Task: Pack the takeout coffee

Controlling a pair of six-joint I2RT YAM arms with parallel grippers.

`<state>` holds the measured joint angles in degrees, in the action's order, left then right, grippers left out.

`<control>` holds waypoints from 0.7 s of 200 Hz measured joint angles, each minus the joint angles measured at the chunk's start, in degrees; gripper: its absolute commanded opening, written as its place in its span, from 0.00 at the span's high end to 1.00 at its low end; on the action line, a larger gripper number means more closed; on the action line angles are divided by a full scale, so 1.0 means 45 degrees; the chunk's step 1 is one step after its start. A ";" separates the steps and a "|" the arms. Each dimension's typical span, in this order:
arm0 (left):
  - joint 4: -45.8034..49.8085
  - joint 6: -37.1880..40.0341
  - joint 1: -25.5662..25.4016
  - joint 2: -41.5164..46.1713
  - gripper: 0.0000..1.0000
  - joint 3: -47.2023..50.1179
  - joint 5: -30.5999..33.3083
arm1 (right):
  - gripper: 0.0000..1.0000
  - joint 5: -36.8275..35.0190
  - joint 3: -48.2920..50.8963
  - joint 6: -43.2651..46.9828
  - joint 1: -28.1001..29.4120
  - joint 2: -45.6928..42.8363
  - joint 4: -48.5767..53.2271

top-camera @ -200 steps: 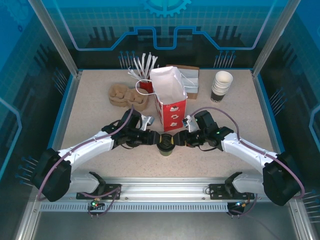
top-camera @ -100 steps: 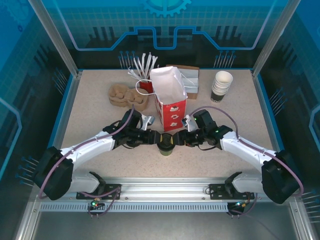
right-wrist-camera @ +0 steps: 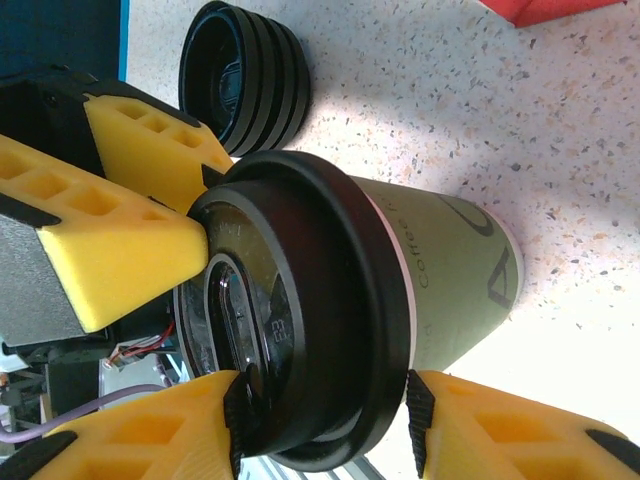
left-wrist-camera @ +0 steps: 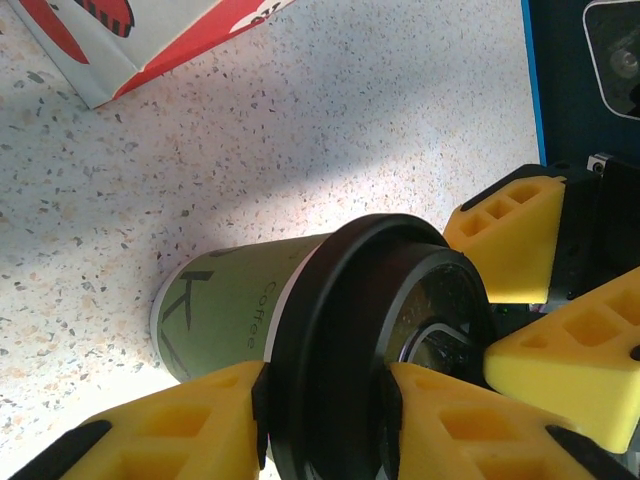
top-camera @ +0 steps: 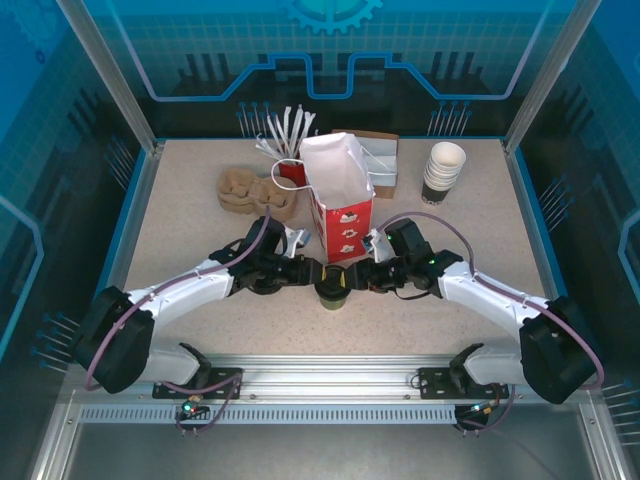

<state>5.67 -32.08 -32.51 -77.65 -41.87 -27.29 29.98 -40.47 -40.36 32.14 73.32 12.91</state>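
Item: takeout coffee [left-wrist-camera: 225, 315], olive-green wall.
- "Coffee" in small dark letters, running along the side; read in full in the left wrist view, partly in the right wrist view.
- One large dark angular character beside it, like a "K" or an "A"; uncertain.

Item: black lid [right-wrist-camera: 300, 340]. Embossed marks, illegible.

Item: red-and-white paper bag [top-camera: 342, 215]. Dark printed figures, unreadable.

Both arms edge inward: the left gripper [top-camera: 312, 277] and the right gripper [top-camera: 354, 280] draw slightly closer to the takeout coffee [top-camera: 333, 289], their jaws narrowing on its black lid.
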 measured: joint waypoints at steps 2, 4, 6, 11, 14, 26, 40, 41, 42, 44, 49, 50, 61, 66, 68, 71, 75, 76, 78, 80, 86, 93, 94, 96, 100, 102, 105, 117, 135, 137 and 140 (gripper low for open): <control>-0.0005 0.0000 0.0000 0.0000 0.66 0.0000 0.0005 | 0.53 0.0000 0.0024 0.0000 0.0000 -0.0005 -0.0019; -0.0005 0.0000 0.0000 -0.0005 0.66 0.0000 0.0005 | 0.53 0.0005 0.0044 -0.0019 -0.0005 -0.0005 -0.0063; -0.0010 0.0000 0.0000 -0.0010 0.66 0.0000 0.0005 | 0.53 0.0005 0.0073 -0.0034 -0.0010 -0.0005 -0.0112; -0.0010 0.0000 0.0000 -0.0015 0.66 0.0000 0.0005 | 0.53 0.0015 0.0112 -0.0044 -0.0024 -0.0005 -0.0180; -0.0010 0.0000 0.0000 -0.0015 0.66 0.0000 0.0000 | 0.53 0.0029 0.0136 -0.0044 -0.0049 -0.0005 -0.0233; -0.0044 -0.0005 0.0000 -0.0019 0.66 0.0000 -0.0005 | 0.53 0.0049 0.0238 -0.0083 -0.0092 -0.0005 -0.0432; -0.0053 -0.0005 0.0000 -0.0019 0.66 0.0000 -0.0005 | 0.54 0.0102 0.0374 -0.0136 -0.0155 -0.0015 -0.0685; -0.0053 -0.0005 0.0000 -0.0019 0.66 0.0000 -0.0005 | 0.54 0.0097 0.0389 -0.0136 -0.0160 -0.0015 -0.0714; -0.0053 -0.0005 0.0000 -0.0019 0.66 0.0000 -0.0005 | 0.54 0.0097 0.0398 -0.0136 -0.0165 -0.0015 -0.0729; -0.0058 -0.0005 0.0000 -0.0019 0.66 0.0000 -0.0005 | 0.55 0.0112 0.0427 -0.0141 -0.0180 -0.0019 -0.0787; -0.0058 -0.0005 0.0000 -0.0019 0.66 0.0005 -0.0010 | 0.55 0.0117 0.0491 -0.0175 -0.0189 -0.0029 -0.0894; -0.0053 0.0000 0.0000 -0.0019 0.66 0.0005 -0.0010 | 0.55 0.0117 0.0500 -0.0175 -0.0194 -0.0034 -0.0913; -0.0058 -0.0005 0.0000 -0.0019 0.66 0.0005 -0.0024 | 0.56 0.0160 0.0656 -0.0238 -0.0238 -0.0083 -0.1166; -0.0058 -0.0005 0.0000 -0.0019 0.66 0.0005 -0.0029 | 0.56 0.0199 0.0729 -0.0257 -0.0248 -0.0107 -0.1282; -0.0058 -0.0005 0.0000 -0.0019 0.66 0.0005 -0.0029 | 0.56 0.0199 0.0758 -0.0272 -0.0257 -0.0112 -0.1336; -0.0058 -0.0005 0.0000 -0.0019 0.66 0.0005 -0.0029 | 0.56 0.0214 0.0797 -0.0282 -0.0262 -0.0131 -0.1399; -0.0053 -0.0005 0.0000 -0.0019 0.66 0.0005 -0.0029 | 0.56 0.0228 0.0855 -0.0296 -0.0262 -0.0155 -0.1491; -0.0053 -0.0005 0.0000 -0.0019 0.66 0.0005 -0.0034 | 0.56 0.0233 0.0865 -0.0301 -0.0262 -0.0155 -0.1511; -0.0053 -0.0005 0.0000 -0.0019 0.66 0.0005 -0.0034 | 0.56 0.0238 0.0899 -0.0330 -0.0267 -0.0165 -0.1559; -0.0053 -0.0005 0.0000 -0.0019 0.66 0.0005 -0.0034 | 0.56 0.0243 0.0918 -0.0325 -0.0272 -0.0170 -0.1598; -0.0053 -0.0005 0.0000 -0.0019 0.66 0.0005 -0.0034 | 0.56 0.0248 0.0986 -0.0369 -0.0277 -0.0199 -0.1700; -0.0053 -0.0005 0.0000 -0.0019 0.66 0.0005 -0.0034 | 0.56 0.0262 0.1049 -0.0379 -0.0296 -0.0223 -0.1797; -0.0053 0.0000 0.0000 -0.0019 0.66 0.0005 -0.0034 | 0.56 0.0272 0.1064 -0.0379 -0.0296 -0.0233 -0.1812; -0.0053 -0.0005 0.0000 -0.0019 0.66 0.0005 -0.0034 | 0.56 0.0277 0.1073 -0.0384 -0.0301 -0.0243 -0.1841; -0.0053 0.0000 0.0000 -0.0019 0.66 0.0005 -0.0039 | 0.56 0.0306 0.1103 -0.0408 -0.0316 -0.0253 -0.1885; -0.0049 0.0000 0.0000 -0.0019 0.66 0.0005 -0.0039 | 0.56 0.0306 0.1112 -0.0413 -0.0321 -0.0262 -0.1894; -0.0049 0.0000 0.0000 -0.0019 0.66 0.0005 -0.0039 | 0.56 0.0316 0.1122 -0.0418 -0.0321 -0.0267 -0.1914; -0.0039 0.0000 0.0000 -0.0019 0.66 0.0005 -0.0058 | 0.55 0.0325 0.1156 -0.0423 -0.0321 -0.0316 -0.1943; 0.0058 0.0005 -0.0005 0.0024 0.65 -0.0019 -0.0087 | 0.53 0.0287 0.1161 -0.0418 -0.0321 -0.0393 -0.1865; 0.0097 0.0010 -0.0005 0.0034 0.65 -0.0029 -0.0087 | 0.53 0.0282 0.1161 -0.0423 -0.0321 -0.0408 -0.1836; 0.0136 0.0010 -0.0005 0.0044 0.65 -0.0044 -0.0087 | 0.52 0.0253 0.1161 -0.0413 -0.0321 -0.0427 -0.1797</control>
<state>6.28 -32.03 -32.53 -77.45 -42.06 -27.68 31.11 -35.24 -42.22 30.70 71.40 4.82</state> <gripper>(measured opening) 0.344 0.469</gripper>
